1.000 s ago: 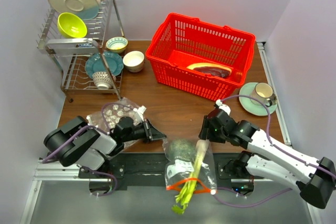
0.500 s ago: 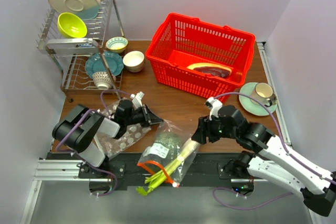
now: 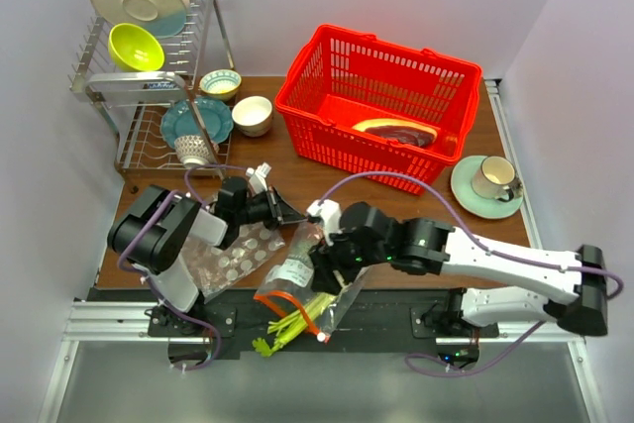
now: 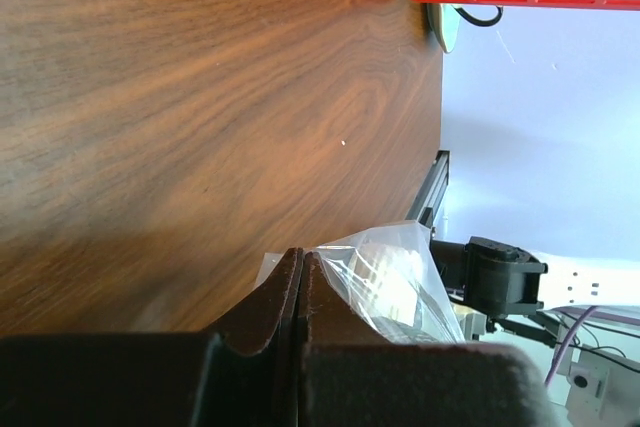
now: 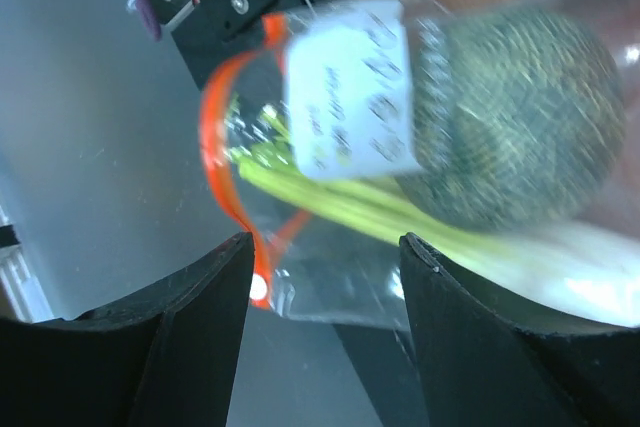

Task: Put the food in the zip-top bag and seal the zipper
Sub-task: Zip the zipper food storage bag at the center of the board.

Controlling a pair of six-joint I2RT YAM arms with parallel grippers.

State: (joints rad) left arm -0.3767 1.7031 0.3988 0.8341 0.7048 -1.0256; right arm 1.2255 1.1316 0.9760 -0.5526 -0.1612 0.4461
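My right end effector (image 5: 325,245) has its fingers standing apart. In the right wrist view the zip-top bag (image 3: 293,280) fills the gap between and beyond them. That view is blurred, so I cannot tell whether the fingers pinch the plastic or only frame it. From the top camera, the right arm (image 3: 495,260) stretches across to the left, with its end effector over the upper end of the bag. My left end effector (image 4: 303,259) is closed, finger against finger with the clear plastic of the zip-top bag pinched between. It sits low over the table (image 3: 337,200), and a clear corner of the bag shows just past its tips.

The bag lies tilted at the near edge of the table, between the two arms. Its mouth end hangs out over the black rail (image 3: 396,316) in front. Inside I can make out the dark green ball (image 5: 510,127) away from the mouth, next to a white label (image 5: 350,87). The light-green stalks (image 5: 335,197) run lengthwise beside it, and their tips poke out through the mouth. The zipper (image 5: 212,132) gapes around them as an orange-red loop, not sealed.

The red-brown slab (image 3: 396,130) lies in the red basket (image 3: 347,146) at the far side of the table, well apart from the bag. The dotted bag (image 3: 234,263) lies flat by the left arm (image 3: 163,235), just beside the zip-top bag. A dish rack (image 3: 119,86) stands at the far left corner. A cup (image 3: 492,175) sits on a saucer (image 3: 474,201) at the right edge.
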